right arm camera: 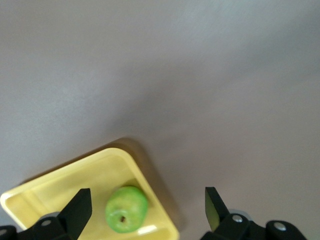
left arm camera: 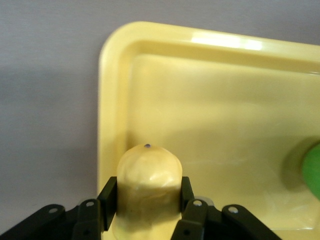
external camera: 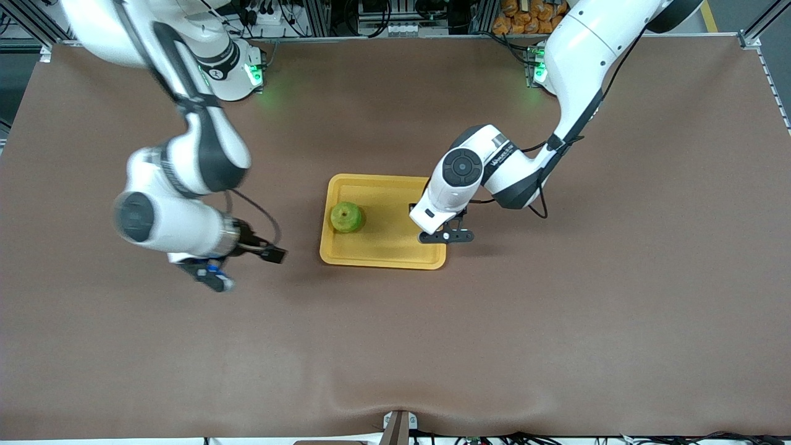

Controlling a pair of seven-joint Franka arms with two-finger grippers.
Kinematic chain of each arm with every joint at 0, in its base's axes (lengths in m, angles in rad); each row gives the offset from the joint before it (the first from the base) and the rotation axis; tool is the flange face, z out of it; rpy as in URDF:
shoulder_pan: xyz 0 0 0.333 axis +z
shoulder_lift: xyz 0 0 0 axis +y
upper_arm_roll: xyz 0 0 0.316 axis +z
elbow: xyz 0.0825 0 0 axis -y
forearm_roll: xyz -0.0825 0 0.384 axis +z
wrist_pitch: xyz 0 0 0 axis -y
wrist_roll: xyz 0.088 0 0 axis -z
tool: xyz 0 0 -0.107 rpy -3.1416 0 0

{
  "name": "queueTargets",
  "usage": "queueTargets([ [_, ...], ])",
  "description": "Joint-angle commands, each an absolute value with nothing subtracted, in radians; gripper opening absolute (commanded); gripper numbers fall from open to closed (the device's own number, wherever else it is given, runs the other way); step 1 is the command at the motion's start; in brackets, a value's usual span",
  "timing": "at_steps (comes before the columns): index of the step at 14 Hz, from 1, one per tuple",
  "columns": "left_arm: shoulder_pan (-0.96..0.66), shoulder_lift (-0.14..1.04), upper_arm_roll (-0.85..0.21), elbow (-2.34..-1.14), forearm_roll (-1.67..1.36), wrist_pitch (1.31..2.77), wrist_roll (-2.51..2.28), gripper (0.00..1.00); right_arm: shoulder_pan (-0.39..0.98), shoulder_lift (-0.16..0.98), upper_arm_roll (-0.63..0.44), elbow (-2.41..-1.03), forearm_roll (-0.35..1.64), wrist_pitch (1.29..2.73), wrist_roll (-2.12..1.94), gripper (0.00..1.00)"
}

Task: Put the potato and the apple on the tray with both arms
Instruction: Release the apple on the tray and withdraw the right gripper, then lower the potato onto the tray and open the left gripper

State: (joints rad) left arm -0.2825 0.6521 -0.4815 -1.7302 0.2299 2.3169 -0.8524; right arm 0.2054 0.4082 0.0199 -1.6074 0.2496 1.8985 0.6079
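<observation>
The yellow tray (external camera: 386,254) lies mid-table. The green apple (external camera: 346,217) sits in it at the right arm's end. My left gripper (external camera: 435,224) is over the tray's other end, and its hand hides the potato in the front view. In the left wrist view the gripper (left arm camera: 145,194) is shut on the yellow potato (left arm camera: 148,172), held low near the tray's (left arm camera: 210,100) rim, with the apple (left arm camera: 312,171) at the edge. My right gripper (external camera: 210,275) is open and empty over the bare table beside the tray. Its wrist view shows the gripper (right arm camera: 147,201), the apple (right arm camera: 126,209) and the tray (right arm camera: 55,187).
The brown table mat (external camera: 556,321) spreads wide around the tray. The arm bases (external camera: 247,74) stand along the table's edge farthest from the front camera.
</observation>
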Motion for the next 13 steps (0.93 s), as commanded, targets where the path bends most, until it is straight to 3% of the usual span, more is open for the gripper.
queueTargets([
  [1,-0.308,0.678,-0.471,-1.707,0.268,2.342,-0.873,0.12,0.100,0.353,0.041,-1.632,0.239,1.864,0.447,1.00],
  [11,-0.314,0.706,-0.463,-1.707,0.370,2.342,-0.874,0.20,-0.101,0.161,0.038,-1.632,0.219,1.685,-0.009,1.00],
  [12,-0.314,0.706,-0.462,-1.706,0.370,2.342,-0.873,0.30,-0.112,0.137,0.038,-1.631,0.187,1.662,-0.027,1.00],
  [13,-0.314,0.706,-0.462,-1.706,0.368,2.342,-0.874,0.55,-0.110,0.108,0.040,-1.632,0.139,1.637,-0.029,1.00],
])
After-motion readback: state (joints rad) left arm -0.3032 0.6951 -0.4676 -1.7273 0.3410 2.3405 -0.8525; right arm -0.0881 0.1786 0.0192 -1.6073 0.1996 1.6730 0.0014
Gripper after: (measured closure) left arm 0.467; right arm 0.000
